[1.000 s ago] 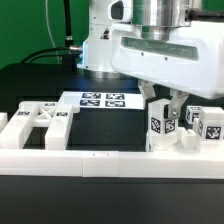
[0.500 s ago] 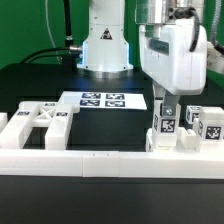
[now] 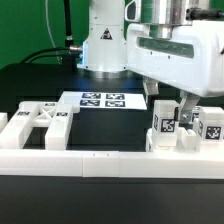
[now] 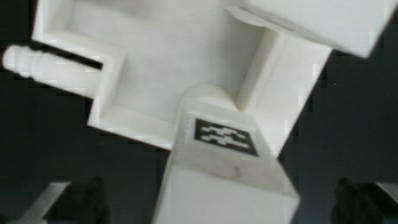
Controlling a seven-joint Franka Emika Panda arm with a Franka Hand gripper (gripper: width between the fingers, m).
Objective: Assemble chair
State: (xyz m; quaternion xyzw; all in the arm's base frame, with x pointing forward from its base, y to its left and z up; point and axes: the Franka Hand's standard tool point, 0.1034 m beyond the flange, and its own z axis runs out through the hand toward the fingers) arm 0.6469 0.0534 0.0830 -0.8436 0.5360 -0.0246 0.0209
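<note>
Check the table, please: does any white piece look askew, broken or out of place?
Nothing stands out. The tagged post stands upright by the rail, the flat frame lies level along it, and no piece looks broken.

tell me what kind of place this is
Most likely a robotics lab test bench: a white robot arm stands at a black table, a marker board of printed tags lies flat on it, and tagged white chair pieces sit along a white rail.
</note>
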